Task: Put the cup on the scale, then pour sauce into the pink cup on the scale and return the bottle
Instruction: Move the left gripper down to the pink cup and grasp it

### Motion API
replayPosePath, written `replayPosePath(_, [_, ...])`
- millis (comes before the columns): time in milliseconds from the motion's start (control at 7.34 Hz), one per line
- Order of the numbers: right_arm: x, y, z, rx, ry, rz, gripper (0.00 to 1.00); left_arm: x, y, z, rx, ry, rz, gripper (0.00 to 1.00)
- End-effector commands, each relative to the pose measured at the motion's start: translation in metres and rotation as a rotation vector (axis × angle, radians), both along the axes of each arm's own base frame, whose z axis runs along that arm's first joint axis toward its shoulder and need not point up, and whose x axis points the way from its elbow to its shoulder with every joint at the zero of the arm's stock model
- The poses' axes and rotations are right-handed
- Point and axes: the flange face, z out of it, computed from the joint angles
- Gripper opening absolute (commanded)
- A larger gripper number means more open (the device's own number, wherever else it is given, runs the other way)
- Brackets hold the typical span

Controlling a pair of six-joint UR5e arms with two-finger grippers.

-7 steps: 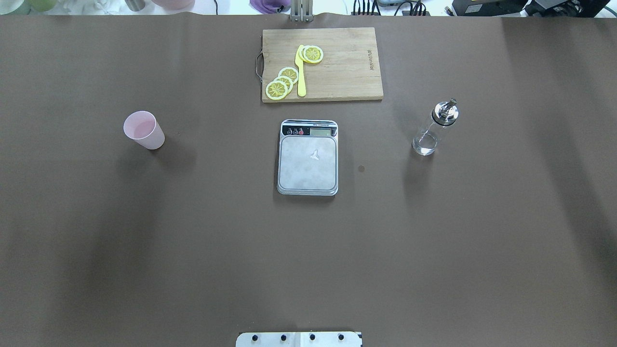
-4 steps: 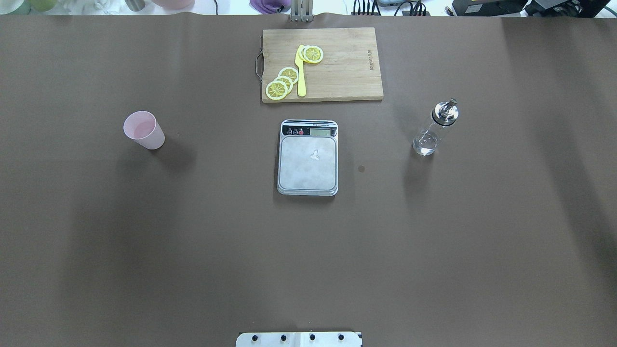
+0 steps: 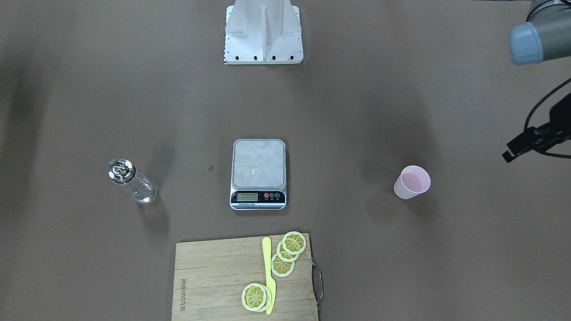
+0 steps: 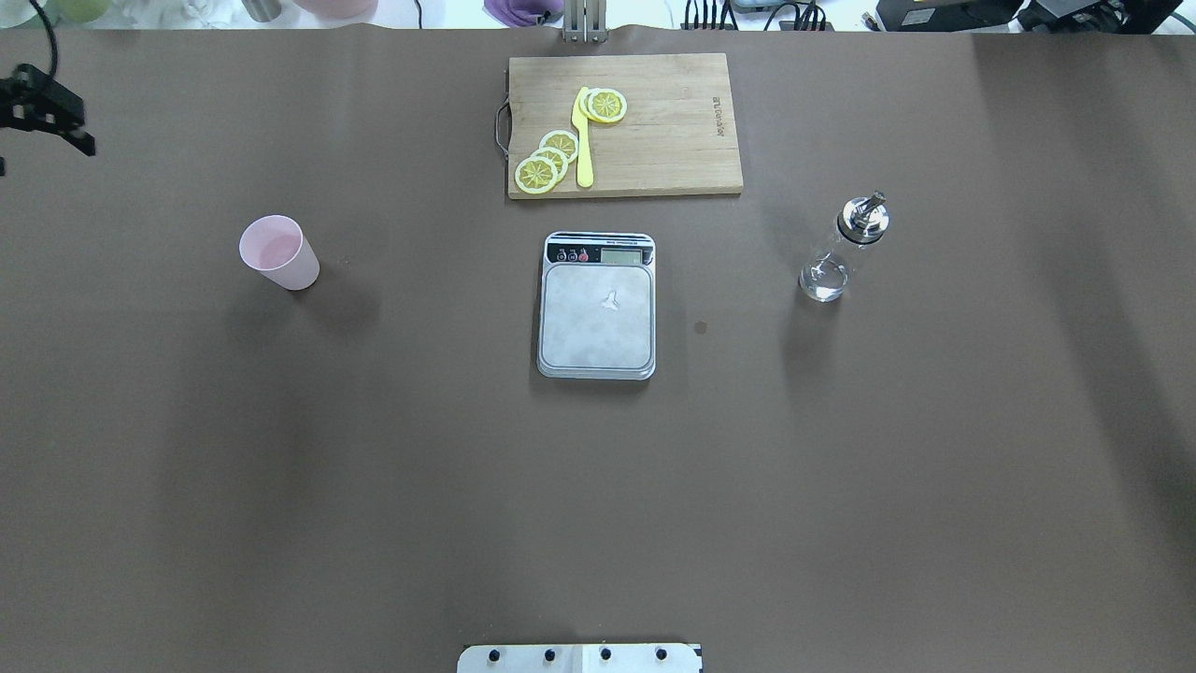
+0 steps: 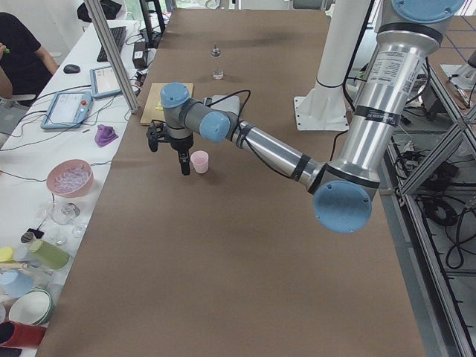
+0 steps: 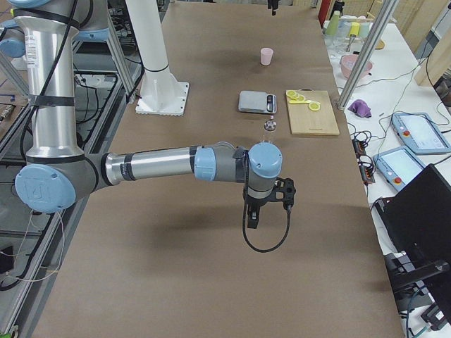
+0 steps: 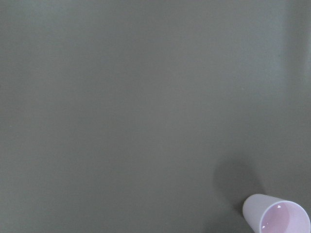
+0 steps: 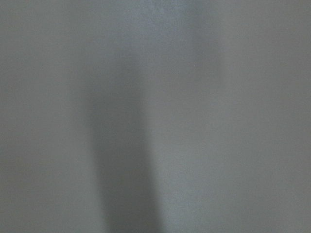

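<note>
Item, left gripper point(image 4: 51, 117): newly entering the overhead view at its far-left edge, where half a second ago only bare brown table point(image 4: 374, 486) was showing; it is cropped there, so whether its jaws are wide or narrow cannot be told. Meaning: the reach for the first step appears to be starting, with nothing yet grasped. Item, pink cup point(image 4: 278, 252): standing upright and empty on the table, well apart from the gripper, lying inward of it and nearer the robot, and sitting in the lower-right corner of the left wrist view, so the claw is not yet lining up over it. Item, digital scale point(image 4: 596, 313): lying mid-table, platform bare. Item, glass bottle point(image 4: 836, 252): standing upright, well to the scale's other side. Item, right gripper point(image 6: 252, 215): hanging above open table; jaw state cannot be told.
</note>
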Motion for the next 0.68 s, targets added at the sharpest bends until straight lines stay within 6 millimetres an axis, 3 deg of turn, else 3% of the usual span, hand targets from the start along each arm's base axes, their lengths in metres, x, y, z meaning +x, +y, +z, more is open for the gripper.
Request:
replayPosePath(0, [-0.001, -0.001, -0.001, 0.000, 0.000, 0.000, 1.00, 0.091, 0.011, -0.003, 0.015, -0.031, 0.004, 0.96])
replayPosePath(272, [-0.001, -0.002, -0.001, 0.001, 0.000, 0.000, 1.00, 0.110, 0.001, 0.023, 0.028, -0.016, 0.011, 0.92])
replayPosePath(545, [-0.001, -0.003, -0.001, 0.000, 0.000, 0.000, 1.00, 0.133, 0.006, 0.018, 0.031, -0.007, 0.038, 0.87])
